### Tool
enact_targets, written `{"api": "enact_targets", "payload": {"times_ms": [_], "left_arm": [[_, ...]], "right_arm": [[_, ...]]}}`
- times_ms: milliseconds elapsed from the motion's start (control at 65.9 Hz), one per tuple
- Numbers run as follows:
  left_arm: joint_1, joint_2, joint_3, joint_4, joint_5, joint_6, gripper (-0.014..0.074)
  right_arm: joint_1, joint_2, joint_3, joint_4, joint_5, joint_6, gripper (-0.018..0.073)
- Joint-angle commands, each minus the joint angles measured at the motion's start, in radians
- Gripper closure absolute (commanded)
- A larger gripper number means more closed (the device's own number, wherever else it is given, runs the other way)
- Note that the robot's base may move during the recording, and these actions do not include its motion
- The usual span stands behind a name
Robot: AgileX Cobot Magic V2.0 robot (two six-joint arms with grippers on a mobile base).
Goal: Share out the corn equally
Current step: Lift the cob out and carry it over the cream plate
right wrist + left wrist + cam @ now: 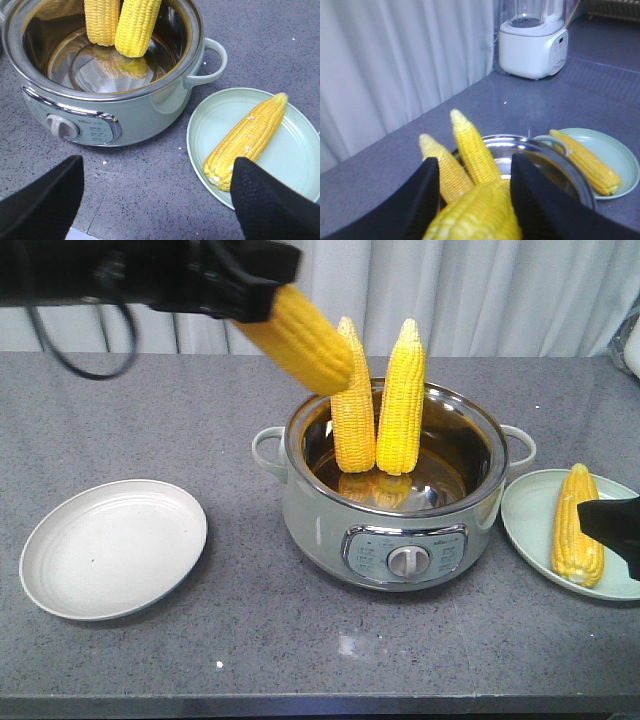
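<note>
My left gripper (250,290) is shut on a yellow corn cob (300,335), holding it slanted in the air over the back-left rim of the pale green cooking pot (310,520). In the left wrist view that cob (480,215) fills the gap between the black fingers (427,195). Two more corn cobs (353,405) (402,400) stand upright inside the pot. Another cob (578,525) lies on the green plate (530,510) to the right. My right gripper (160,165) hovers open near the cob on that plate (295,160).
A bare white plate (115,545) sits on the counter left of the pot. A white blender (532,37) stands at the back by the curtain. The pot's handles (215,60) stick out sideways. The counter's front edge is close to the plates.
</note>
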Motion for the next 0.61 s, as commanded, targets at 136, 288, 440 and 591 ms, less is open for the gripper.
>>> {"api": "enact_targets", "payload": {"times_ms": [136,288,440,591], "left_arm": [[0.101,-0.105,-0.031,0.313,0.213,-0.29,0.0375],[0.138,-0.096,-0.031,0.554,0.41,-0.463,0.0372],[0.166,-0.083,-0.031,0.657,0.522,-0.523,0.0367],[0.195,-0.062,-0.03,0.672,0.586,-0.523,0.036]], "right_arm": [[0.001,-0.006,-0.024,0.006,-0.055,-0.01,-0.0021],[0.001,-0.006,-0.024,0.006,-0.055,-0.01,-0.0021],[0.001,-0.006,-0.024,0.006,-0.055,-0.01,-0.0021],[0.001,-0.006,-0.024,0.006,-0.055,-0.01,-0.0021]]}}
